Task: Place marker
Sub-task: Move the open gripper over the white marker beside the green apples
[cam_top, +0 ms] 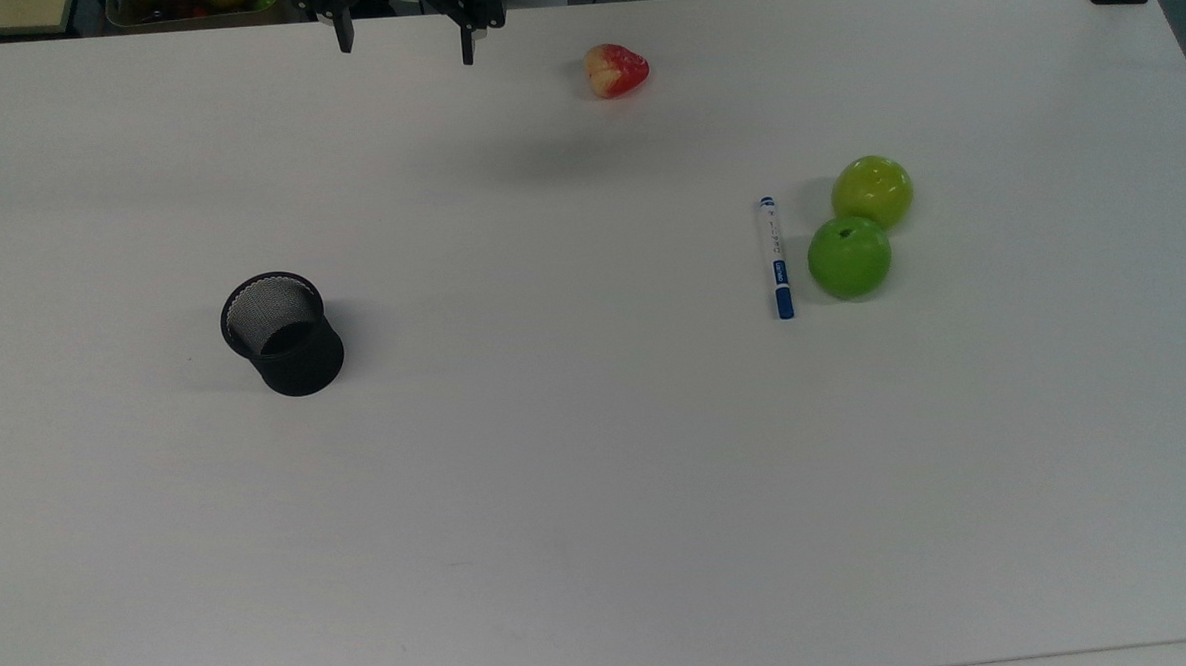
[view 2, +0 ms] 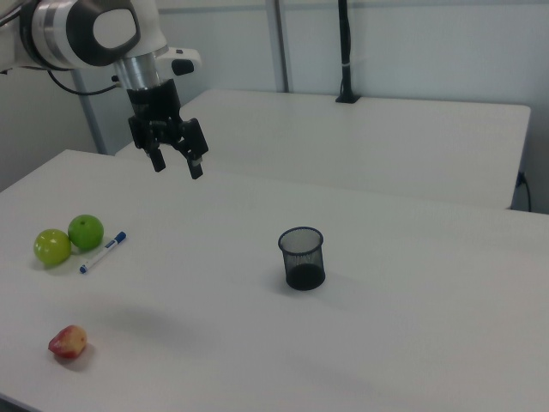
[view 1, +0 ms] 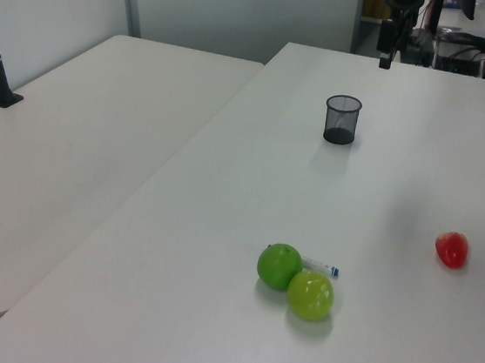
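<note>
On table (cam_top: 559, 475), marker (cam_top: 775, 257) lies flat beside green apples (cam_top: 850, 257) (well apart from raised gripper (view 2: 177, 165)); fingers spread, empty.

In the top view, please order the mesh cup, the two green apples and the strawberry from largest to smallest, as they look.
1. Mesh cup.
2. Darker green apple and lighter green apple: they look about equal, so I do not rank them.
3. Strawberry.

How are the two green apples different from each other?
The darker green apple lies right beside the marker; the yellow-green apple sits farther from it. The darker one shows a stem dimple on top in the top view; the yellow-green one looks smooth. Both are round, alike in size, and touching.
</note>
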Robot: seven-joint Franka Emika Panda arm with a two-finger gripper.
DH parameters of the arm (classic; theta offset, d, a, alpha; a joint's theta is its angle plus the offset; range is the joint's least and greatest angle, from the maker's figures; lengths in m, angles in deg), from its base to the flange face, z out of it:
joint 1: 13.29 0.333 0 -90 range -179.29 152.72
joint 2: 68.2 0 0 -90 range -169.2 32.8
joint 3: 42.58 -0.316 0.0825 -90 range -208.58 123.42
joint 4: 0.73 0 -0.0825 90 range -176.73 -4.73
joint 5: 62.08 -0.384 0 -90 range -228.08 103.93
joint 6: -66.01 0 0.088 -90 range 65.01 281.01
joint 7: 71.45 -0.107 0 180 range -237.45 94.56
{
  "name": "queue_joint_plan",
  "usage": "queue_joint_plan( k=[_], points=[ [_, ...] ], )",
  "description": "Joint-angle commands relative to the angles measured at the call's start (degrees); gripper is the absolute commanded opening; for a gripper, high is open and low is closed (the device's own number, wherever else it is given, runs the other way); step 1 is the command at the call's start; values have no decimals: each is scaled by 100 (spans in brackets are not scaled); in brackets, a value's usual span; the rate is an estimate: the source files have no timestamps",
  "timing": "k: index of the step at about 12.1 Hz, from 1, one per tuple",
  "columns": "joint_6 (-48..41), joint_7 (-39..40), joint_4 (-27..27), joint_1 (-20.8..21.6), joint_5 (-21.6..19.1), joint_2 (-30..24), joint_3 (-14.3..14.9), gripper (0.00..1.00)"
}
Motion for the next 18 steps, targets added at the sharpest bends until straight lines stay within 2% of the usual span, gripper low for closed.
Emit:
queue_joint_plan(
  k=[1, 9, 13, 15, 17, 18],
  points=[
    [-35, 133, -73, -4, -30, -57, 23, 100],
    [10, 150, -73, -30, 31, 4, 14, 100],
    [554, 10, -100, 31, -48, 250, -65, 100],
    [782, -331, -117, 180, -48, 417, -91, 100],
    [1151, -762, -144, 277, -48, 567, -222, 100],
    [1266, -833, -126, 286, -48, 724, -406, 100]
  ],
)
